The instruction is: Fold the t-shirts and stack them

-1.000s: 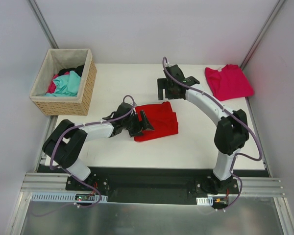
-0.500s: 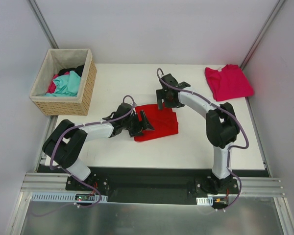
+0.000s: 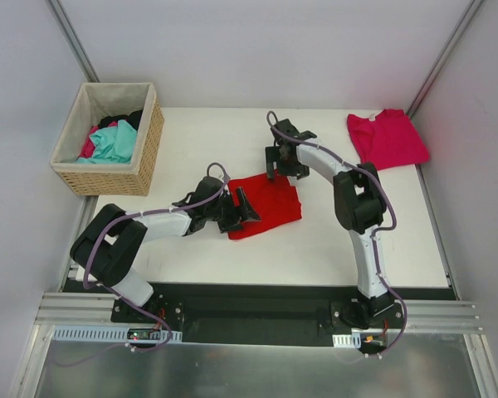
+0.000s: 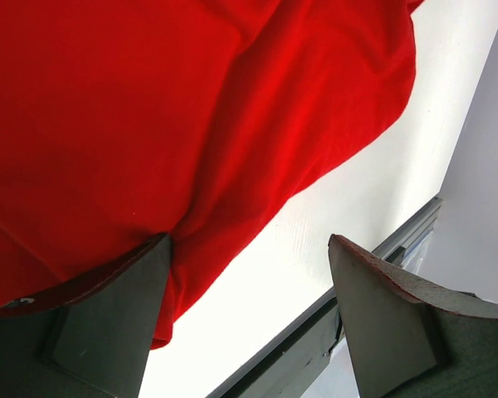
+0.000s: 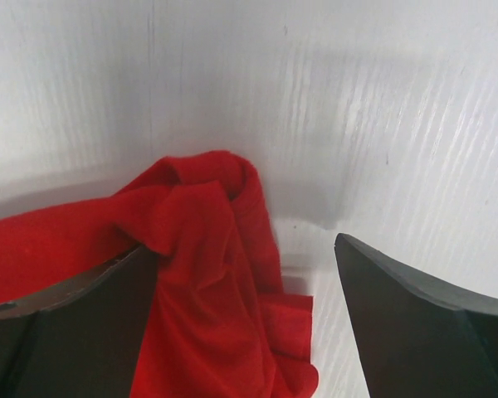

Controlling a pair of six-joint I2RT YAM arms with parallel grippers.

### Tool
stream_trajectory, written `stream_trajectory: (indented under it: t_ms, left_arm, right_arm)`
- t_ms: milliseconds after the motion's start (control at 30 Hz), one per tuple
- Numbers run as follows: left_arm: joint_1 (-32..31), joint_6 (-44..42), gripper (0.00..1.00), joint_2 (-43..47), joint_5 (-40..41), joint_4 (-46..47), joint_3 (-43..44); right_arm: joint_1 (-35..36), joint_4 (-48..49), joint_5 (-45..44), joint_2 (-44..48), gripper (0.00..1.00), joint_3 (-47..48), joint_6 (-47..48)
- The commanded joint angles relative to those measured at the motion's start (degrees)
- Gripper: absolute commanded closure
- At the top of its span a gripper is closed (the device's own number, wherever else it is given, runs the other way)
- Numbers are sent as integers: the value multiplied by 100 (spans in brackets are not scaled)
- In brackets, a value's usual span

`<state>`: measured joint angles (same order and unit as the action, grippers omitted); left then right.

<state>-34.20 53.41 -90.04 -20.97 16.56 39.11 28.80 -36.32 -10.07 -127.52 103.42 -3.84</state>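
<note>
From overhead I see the red t-shirt [image 3: 270, 203] folded mid counter [image 3: 199, 141], the pink t-shirt [image 3: 388, 138] far right; wrist cameras also show my left gripper [image 4: 249, 249] and right gripper [image 5: 246, 245] open at its edges.

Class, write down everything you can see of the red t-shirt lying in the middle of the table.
The red t-shirt is soft, bright red cloth, folded into a rough rectangle with rumpled, wrinkled edges. It lies flat near the middle of the white table. The open left tool sits at its left edge, one finger against the cloth. The open right tool hangs over its far edge, where a corner is bunched up beside one finger.
</note>
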Motion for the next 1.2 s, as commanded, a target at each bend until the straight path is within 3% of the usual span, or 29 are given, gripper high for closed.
stream_trajectory:
  t_ms: [0,200,367,600,733,867,1033,1167]
  left_arm:
    - [-70,-15,23,92,-30,-214,-229]
    - [-70,-15,23,118,-56,-197,-202]
    - [-70,-67,22,381,-65,-293,-80]
    - [-70,-225,21,865,-47,-609,114]
    - [-70,-296,17,1163,-74,-767,193]
    - [-70,-471,1,1524,40,-1171,385]
    - [70,-779,1,1910,225,-1831,755]
    - [562,-726,1,2086,-161,-1954,660]
  right_arm:
    - [-260,-130,-75,-238,10,582,-65]
    - [-269,-200,-154,78,10,610,14]
    - [-278,-279,-294,1139,10,548,198]
    - [-1173,-227,-188,1977,9,609,304]
    - [-1710,-174,-461,1775,6,662,357]
    - [-2455,115,-164,1468,5,627,138]
    - [-2862,178,-74,871,1,1100,102]
    - [-3055,80,-136,265,0,1550,190]
